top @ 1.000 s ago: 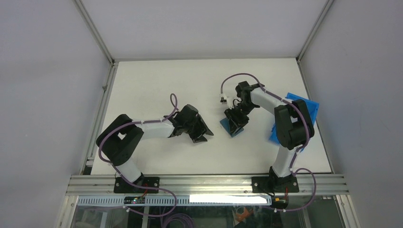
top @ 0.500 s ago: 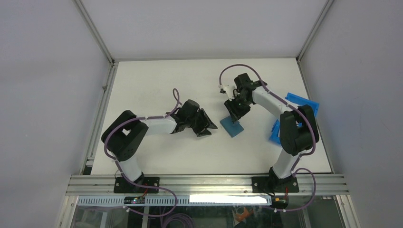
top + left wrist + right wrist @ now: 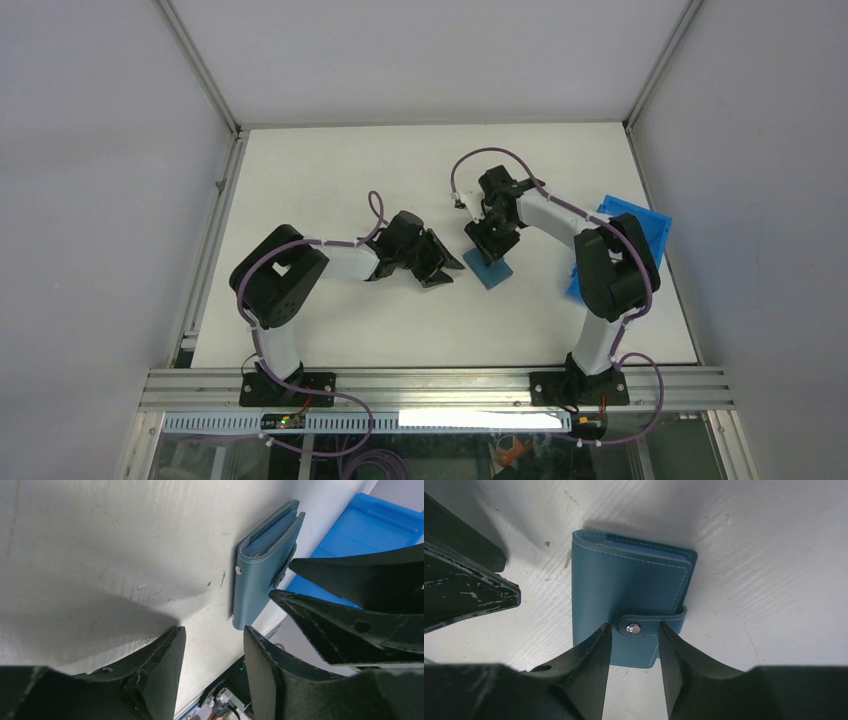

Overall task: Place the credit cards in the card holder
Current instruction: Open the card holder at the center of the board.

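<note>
The card holder (image 3: 492, 270) is a teal-blue wallet lying flat on the white table, folded and with its tab snapped. It also appears in the left wrist view (image 3: 262, 572) and the right wrist view (image 3: 629, 592). My right gripper (image 3: 487, 240) hangs just over it, open, and its fingertips (image 3: 596, 645) straddle the snap tab (image 3: 644, 628) without holding it. My left gripper (image 3: 447, 266) is open and empty, a little left of the holder. In its own view, the left gripper (image 3: 214, 632) has only bare table between its fingers. No credit cards show in any view.
A bright-blue plastic bin (image 3: 632, 232) sits at the table's right edge, partly behind the right arm, and also shows in the left wrist view (image 3: 350, 535). The two grippers stand close together at the wallet. The aluminium frame rail (image 3: 440, 385) runs along the near edge.
The right gripper left the wallet lying flat, drew back, then settled over its snap tab. The left gripper slid right, closer to the wallet.
</note>
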Available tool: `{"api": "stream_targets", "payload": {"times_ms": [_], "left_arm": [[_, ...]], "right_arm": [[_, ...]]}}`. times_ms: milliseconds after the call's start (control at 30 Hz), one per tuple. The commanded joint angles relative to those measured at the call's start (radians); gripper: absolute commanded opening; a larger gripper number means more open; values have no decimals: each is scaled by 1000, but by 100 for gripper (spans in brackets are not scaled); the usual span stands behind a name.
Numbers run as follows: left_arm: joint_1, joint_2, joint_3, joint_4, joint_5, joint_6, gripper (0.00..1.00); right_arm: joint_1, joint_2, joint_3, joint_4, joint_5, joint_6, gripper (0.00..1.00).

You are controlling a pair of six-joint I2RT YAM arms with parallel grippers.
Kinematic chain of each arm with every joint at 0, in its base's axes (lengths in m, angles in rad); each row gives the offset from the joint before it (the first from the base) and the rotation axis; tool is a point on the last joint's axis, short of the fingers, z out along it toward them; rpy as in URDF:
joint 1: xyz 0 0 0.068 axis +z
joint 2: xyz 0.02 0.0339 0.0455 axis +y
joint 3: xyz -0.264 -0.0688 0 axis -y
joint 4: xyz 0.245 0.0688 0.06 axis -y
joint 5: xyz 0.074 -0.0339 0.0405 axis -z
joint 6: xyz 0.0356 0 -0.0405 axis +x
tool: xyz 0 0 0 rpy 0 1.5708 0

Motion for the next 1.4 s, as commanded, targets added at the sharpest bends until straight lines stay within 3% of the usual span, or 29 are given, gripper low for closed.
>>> {"api": "stream_targets", "payload": {"times_ms": [0, 267, 533, 667, 900, 1133, 1233, 1367], "left_arm": [[-3, 18, 28, 61, 29, -25, 49], [-5, 40, 42, 73, 40, -29, 48], [-12, 60, 41, 90, 45, -33, 49], [-13, 72, 43, 110, 49, -35, 51], [-14, 81, 52, 106, 53, 18, 57], [-14, -35, 15, -136, -57, 159, 57], [-13, -97, -4, -218, -106, 215, 64], [-13, -147, -22, -211, -111, 258, 74]], "right_arm": [[29, -19, -25, 32, 18, 14, 43], [40, 34, -31, 51, 114, 12, 40], [42, 23, -20, 40, 100, 32, 11], [29, -36, -33, 24, -20, 63, 1], [-56, -119, -60, 2, -340, 72, 0], [-151, -166, -113, 56, -571, 131, 0], [-179, -177, -131, 83, -659, 155, 0], [-194, -186, -149, 110, -739, 175, 0]]}}
